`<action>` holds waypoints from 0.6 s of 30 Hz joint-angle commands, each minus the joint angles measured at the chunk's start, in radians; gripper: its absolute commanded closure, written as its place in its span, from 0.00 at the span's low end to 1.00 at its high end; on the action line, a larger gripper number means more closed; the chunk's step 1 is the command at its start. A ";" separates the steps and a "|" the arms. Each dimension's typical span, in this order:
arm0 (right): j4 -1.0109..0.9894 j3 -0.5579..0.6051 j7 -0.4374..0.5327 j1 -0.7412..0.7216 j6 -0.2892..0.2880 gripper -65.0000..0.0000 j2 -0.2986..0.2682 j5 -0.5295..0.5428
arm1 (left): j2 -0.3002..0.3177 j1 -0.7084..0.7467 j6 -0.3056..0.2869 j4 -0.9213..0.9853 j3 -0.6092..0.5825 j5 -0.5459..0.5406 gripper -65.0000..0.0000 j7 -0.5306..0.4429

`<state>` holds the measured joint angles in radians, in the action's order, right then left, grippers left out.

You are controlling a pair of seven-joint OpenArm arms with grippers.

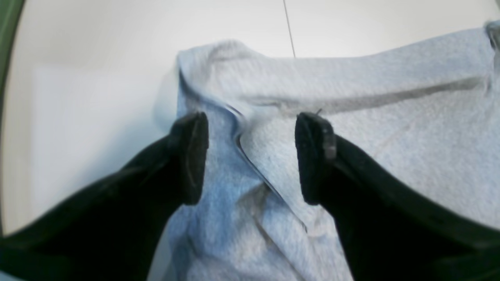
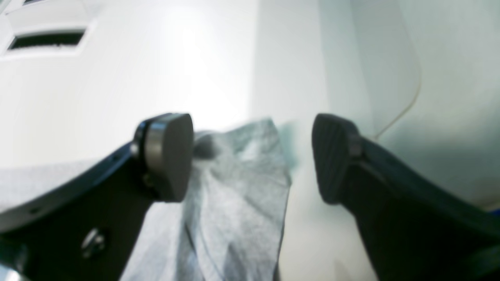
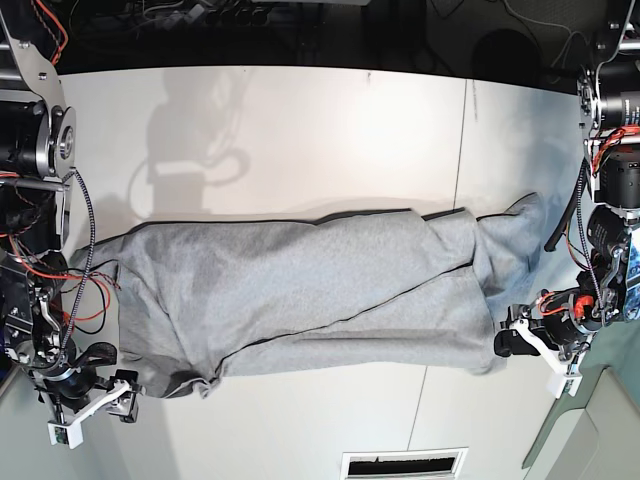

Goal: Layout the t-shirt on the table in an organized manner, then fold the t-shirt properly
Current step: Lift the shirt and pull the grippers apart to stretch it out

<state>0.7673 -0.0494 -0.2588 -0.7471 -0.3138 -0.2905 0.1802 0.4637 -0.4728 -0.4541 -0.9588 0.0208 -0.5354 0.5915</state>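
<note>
- At the left of the base view, the right gripper stood with its jaws wide apart and held nothing; in its wrist view a bunched corner of the t-shirt lay below the gap, clear of both pads.
- The t-shirt lay stretched lengthwise across the white table, grey and creased, with one long fold running along its middle and no lettering in sight.
- A thin dark seam crossed the table and ran under the cloth towards its right end.
- A slotted white vent sat at the table's near edge, well apart from the cloth.
- At the right, the left gripper hovered above the end of the cloth, its jaws also wide open and gripping nothing.
- In the left wrist view the two black fingers straddled a folded hem, the t-shirt spreading under and beyond them onto the table.
- Loose cables and arm frames flanked both ends; none lay on the cloth.
</note>
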 commanded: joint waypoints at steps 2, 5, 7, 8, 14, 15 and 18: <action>0.024 -0.016 0.002 -0.021 -0.001 0.30 -0.011 0.011 | 0.041 -0.030 -0.053 -0.018 0.006 -0.054 0.42 0.026; 0.073 -0.056 -0.090 0.034 0.000 0.30 -0.017 0.042 | 0.079 -0.006 -0.103 -0.024 0.006 -0.140 0.42 0.097; 0.131 -0.099 -0.174 0.088 -0.001 0.30 -0.021 0.076 | 0.107 0.034 -0.126 -0.037 0.006 -0.174 0.42 0.117; 0.161 -0.124 -0.206 0.119 -0.001 0.30 -0.023 0.085 | 0.119 0.057 -0.127 -0.043 0.006 -0.180 0.42 0.117; 0.222 -0.220 -0.207 0.306 -0.036 0.30 -0.063 0.093 | 0.145 0.190 -0.105 -0.050 0.010 -0.185 0.42 0.105; 0.222 -0.219 -0.204 0.332 -0.042 0.30 -0.074 0.102 | 0.144 0.208 -0.092 -0.050 0.015 -0.185 0.42 0.093; 0.222 -0.219 -0.172 0.401 -0.042 0.30 -0.099 0.119 | 0.143 0.254 -0.046 -0.049 0.041 -0.177 0.42 0.050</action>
<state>0.9703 -0.2634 -0.4603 -0.3157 -0.3519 -0.3698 0.2867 0.5816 -0.1967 -0.4965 -0.9928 0.0521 -0.6987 0.6601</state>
